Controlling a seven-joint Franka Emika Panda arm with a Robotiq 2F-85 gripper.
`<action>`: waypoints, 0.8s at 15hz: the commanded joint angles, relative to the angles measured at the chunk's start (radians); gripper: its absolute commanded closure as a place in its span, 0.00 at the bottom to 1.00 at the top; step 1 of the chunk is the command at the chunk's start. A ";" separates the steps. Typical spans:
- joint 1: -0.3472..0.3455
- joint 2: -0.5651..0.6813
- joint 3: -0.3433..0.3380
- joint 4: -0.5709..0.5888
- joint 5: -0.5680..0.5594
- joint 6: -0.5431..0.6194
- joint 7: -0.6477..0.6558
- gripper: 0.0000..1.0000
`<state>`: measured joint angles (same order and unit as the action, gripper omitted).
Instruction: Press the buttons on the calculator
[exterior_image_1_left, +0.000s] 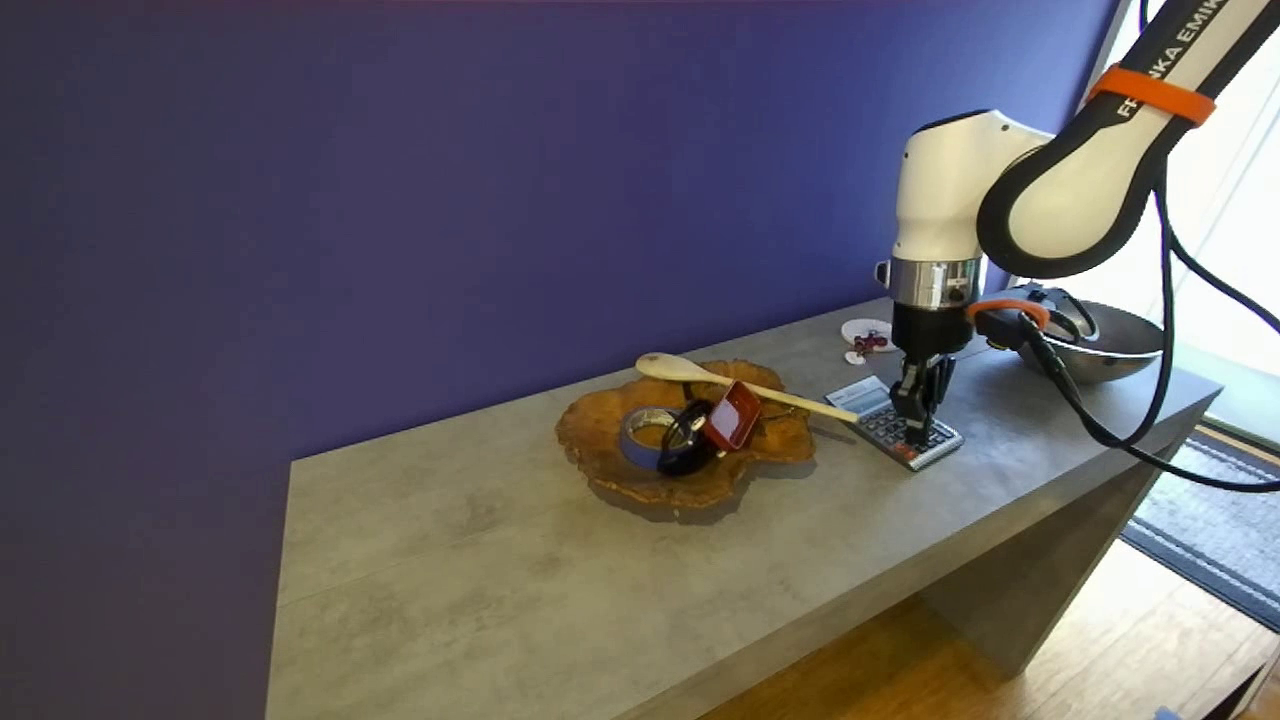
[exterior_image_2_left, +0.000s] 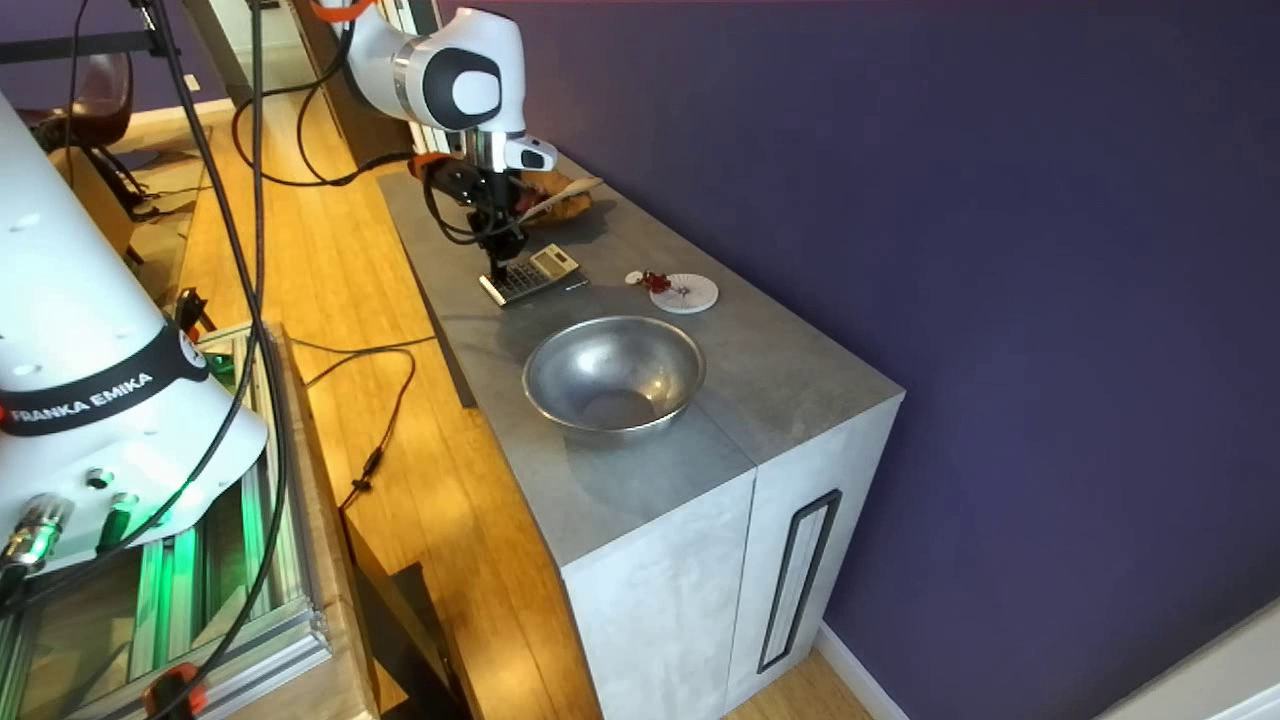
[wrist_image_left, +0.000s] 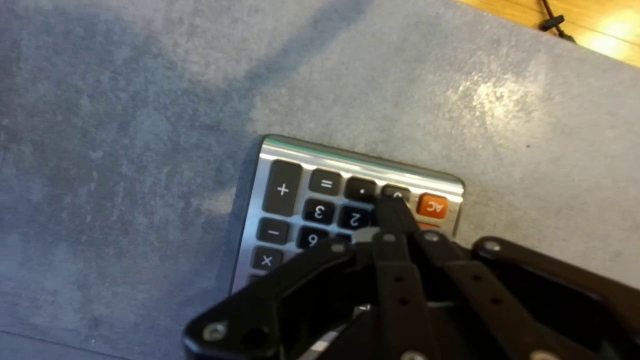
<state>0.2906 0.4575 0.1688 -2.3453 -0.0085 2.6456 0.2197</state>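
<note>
A dark purple wall (exterior_image_1_left: 450, 220) stands at the back, and along it runs a long grey counter (exterior_image_1_left: 480, 580); in an exterior view a wooden floor (exterior_image_2_left: 420, 460) lies beside it. The white arm (exterior_image_1_left: 940, 190) is cut off by the edge in both exterior views. In an exterior view a black cable (exterior_image_1_left: 1230, 486) passes before the steel bowl (exterior_image_1_left: 1125, 328) and hides a part of it. A brown wooden platter (exterior_image_1_left: 590, 430) bears a wooden spoon (exterior_image_1_left: 668, 367), whose handle reaches toward the calculator (exterior_image_1_left: 880, 422); whether it touches, I cannot tell. The gripper (wrist_image_left: 398, 215) points down onto the calculator, its fingers together. The calculator lies flat on the counter, between platter and bowl. Near it is a white dish (exterior_image_2_left: 690, 293) with a small red thing (exterior_image_2_left: 656, 282) at its edge. On the platter are also a roll of tape (exterior_image_1_left: 632, 440), a red box (exterior_image_1_left: 738, 402) and a black object (exterior_image_1_left: 682, 463), hard to make out. Smallest are the buttons (wrist_image_left: 320, 211): in the wrist view the gripper covers many; the plus and the orange AC are readable, the zero only partly. Whether one is pressed, I cannot tell.
</note>
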 joint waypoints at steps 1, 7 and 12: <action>0.020 0.012 -0.024 0.025 -0.022 -0.033 0.009 1.00; 0.018 0.018 -0.019 0.036 -0.019 -0.050 0.003 1.00; 0.024 0.025 -0.012 0.049 0.000 -0.069 0.030 1.00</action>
<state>0.2939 0.4659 0.1627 -2.3243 -0.0104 2.6086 0.2224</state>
